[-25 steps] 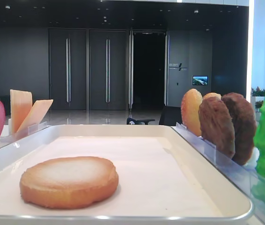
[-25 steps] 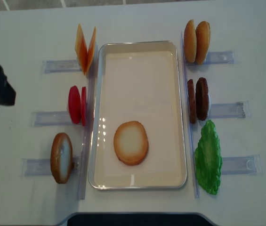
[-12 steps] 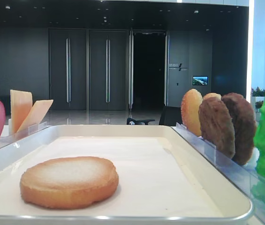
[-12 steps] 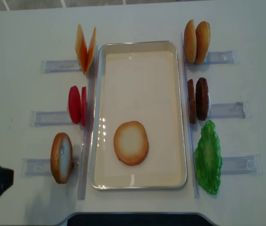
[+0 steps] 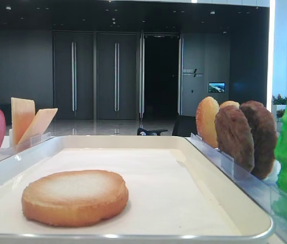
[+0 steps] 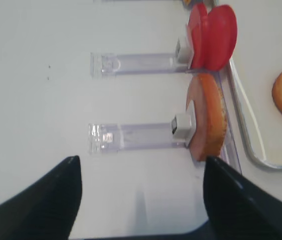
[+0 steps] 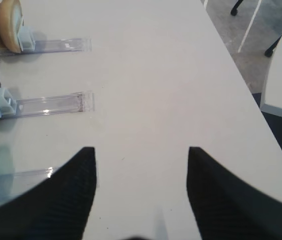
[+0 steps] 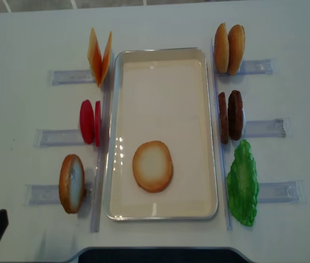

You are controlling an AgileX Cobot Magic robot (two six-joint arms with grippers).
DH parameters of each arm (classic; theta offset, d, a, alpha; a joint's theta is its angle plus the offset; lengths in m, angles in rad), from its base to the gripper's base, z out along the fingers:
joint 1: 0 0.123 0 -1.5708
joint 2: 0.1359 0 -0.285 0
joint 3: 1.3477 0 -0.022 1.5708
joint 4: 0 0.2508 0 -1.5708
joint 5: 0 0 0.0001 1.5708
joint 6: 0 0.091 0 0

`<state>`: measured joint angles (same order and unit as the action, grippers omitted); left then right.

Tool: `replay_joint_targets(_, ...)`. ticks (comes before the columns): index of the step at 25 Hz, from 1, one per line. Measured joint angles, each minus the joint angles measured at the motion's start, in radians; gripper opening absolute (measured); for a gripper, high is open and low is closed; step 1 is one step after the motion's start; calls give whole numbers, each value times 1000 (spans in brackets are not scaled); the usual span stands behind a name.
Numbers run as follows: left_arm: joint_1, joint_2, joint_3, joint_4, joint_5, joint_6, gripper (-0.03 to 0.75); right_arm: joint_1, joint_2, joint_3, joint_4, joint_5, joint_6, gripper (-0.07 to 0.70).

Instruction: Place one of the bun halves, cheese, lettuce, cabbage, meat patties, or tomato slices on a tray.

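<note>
1. The table (image 8: 160, 22) is white and plain; the low front view shows a dark hall with tall doors behind it.
2. The tray (image 8: 212, 131) lies in the middle of the table, its long sides running from the near edge to the far edge.
3. One bun half (image 8: 152, 166) lies flat inside the tray, toward its near end, pale toasted face up with a golden-brown rim. It touches no wall of the tray.
4. I judge that the placing step is done: one piece is on the tray and nothing holds it.
5. The other food stands upright in clear holders beside the tray. Along the left side: cheese (image 8: 99, 56) at the far end, tomato slices (image 8: 89, 121) in the middle, another bun (image 8: 72, 183) near the front.
6. Along the right side: two buns (image 8: 229, 48) far, patties (image 8: 230, 115) in the middle, lettuce (image 8: 243, 182) near the front.
7. The left gripper (image 6: 140, 192) hangs over the near left part of the table, jaws wide apart and empty.
8. The right gripper (image 7: 141, 185) is over the right edge of the table, jaws also apart, holding nothing.
9. What is left, in my view, is only to keep the arms away.
</note>
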<state>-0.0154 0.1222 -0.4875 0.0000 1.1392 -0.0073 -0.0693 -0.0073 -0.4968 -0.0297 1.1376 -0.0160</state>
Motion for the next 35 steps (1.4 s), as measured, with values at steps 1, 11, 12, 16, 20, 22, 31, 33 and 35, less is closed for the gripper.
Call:
replay_joint_targets(1, 0, -39, 7, 0, -11, -1, 576, 0, 0, 0, 0, 0, 0, 415)
replay_joint_targets(11, 0, -137, 14, -5, -25, -1, 576, 0, 0, 0, 0, 0, 0, 415)
replay_joint_targets(12, 0, -137, 14, -6, -25, -1, 576, 0, 0, 0, 0, 0, 0, 415)
replay_joint_targets(16, 0, -137, 14, -6, -25, -1, 576, 0, 0, 0, 0, 0, 0, 415)
replay_joint_targets(20, 0, -137, 14, -6, -25, -1, 576, 0, 0, 0, 0, 0, 0, 415)
replay_joint_targets(22, 0, -137, 14, -6, -25, -1, 576, 0, 0, 0, 0, 0, 0, 415)
replay_joint_targets(31, 0, -137, 14, -6, -25, -1, 576, 0, 0, 0, 0, 0, 0, 415)
replay_joint_targets(33, 0, -137, 14, -6, -25, -1, 576, 0, 0, 0, 0, 0, 0, 415)
replay_joint_targets(35, 0, -137, 14, -6, -26, -1, 576, 0, 0, 0, 0, 0, 0, 415)
